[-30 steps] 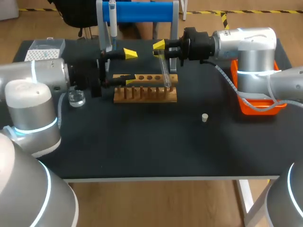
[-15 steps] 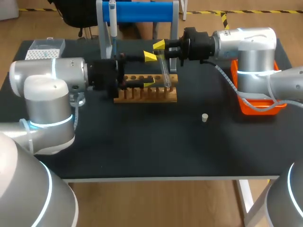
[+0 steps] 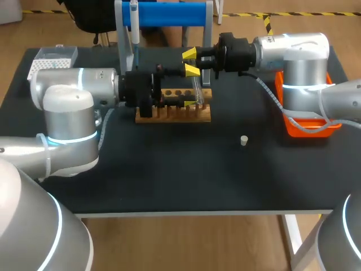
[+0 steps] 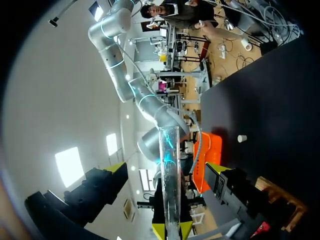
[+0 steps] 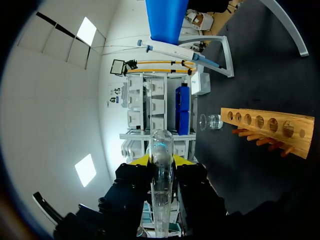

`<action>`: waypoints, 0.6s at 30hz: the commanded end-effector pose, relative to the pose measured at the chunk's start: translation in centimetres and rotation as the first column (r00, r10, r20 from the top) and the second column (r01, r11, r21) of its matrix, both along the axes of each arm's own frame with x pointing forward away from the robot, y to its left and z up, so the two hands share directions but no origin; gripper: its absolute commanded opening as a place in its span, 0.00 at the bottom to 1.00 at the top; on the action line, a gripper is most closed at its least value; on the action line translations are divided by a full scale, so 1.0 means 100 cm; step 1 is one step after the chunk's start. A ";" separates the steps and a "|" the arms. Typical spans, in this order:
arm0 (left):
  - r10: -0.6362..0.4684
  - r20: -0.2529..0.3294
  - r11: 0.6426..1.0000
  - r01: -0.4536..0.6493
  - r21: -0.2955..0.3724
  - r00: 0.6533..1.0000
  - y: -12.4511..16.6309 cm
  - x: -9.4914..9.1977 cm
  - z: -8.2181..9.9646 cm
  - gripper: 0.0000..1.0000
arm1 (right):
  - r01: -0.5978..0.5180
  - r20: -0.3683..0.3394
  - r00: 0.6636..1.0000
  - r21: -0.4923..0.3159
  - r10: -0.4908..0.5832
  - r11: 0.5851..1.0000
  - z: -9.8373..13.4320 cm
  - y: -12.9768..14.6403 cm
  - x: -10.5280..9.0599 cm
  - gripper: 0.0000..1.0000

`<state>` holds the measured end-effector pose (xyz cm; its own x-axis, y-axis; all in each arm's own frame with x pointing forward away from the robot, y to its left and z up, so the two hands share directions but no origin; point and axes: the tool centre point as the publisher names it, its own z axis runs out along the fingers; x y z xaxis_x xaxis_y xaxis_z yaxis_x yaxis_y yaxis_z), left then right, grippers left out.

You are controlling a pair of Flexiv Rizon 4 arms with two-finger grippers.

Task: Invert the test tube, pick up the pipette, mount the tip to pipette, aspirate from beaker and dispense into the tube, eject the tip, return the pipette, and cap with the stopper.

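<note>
Above rack [image 3: 175, 116], test tube [image 3: 197, 90] in right claw [image 5: 161, 161]

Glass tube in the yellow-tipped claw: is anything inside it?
Nothing visible: the tube looks clear and empty beyond the right gripper. The part clamped inside the gripper is covered.

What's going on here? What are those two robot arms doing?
The two arms are busy with a glass test tube. The right gripper is shut on it and holds it slanted by the wooden rack. The left gripper is open, with one finger on each side of the tube, not squeezing it. The little stopper lies alone on the table, and the pipette hangs on its blue stand, so those steps are not yet done.
</note>
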<state>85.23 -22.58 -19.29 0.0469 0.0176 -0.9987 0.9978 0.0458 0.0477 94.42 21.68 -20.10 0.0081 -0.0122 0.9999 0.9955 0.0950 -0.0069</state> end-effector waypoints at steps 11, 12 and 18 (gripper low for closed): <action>0.007 -0.006 1.000 -0.007 0.002 1.000 -0.010 0.003 -0.003 0.75 | -0.001 0.000 1.000 -0.002 0.001 1.000 0.000 0.000 0.001 0.00; 0.009 -0.007 1.000 -0.009 0.002 1.000 -0.010 0.003 -0.003 0.77 | -0.001 0.000 1.000 -0.002 0.001 1.000 0.000 0.000 0.001 0.00; 0.020 -0.007 1.000 -0.020 0.001 1.000 -0.009 0.002 -0.003 0.64 | -0.001 0.000 1.000 -0.002 0.001 1.000 0.000 0.000 0.001 0.00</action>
<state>85.66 -23.46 -19.61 0.0374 0.0221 -0.9991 0.9975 0.0586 0.0387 94.42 21.69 -20.10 0.0081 -0.0124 0.9999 0.9955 0.0949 -0.0069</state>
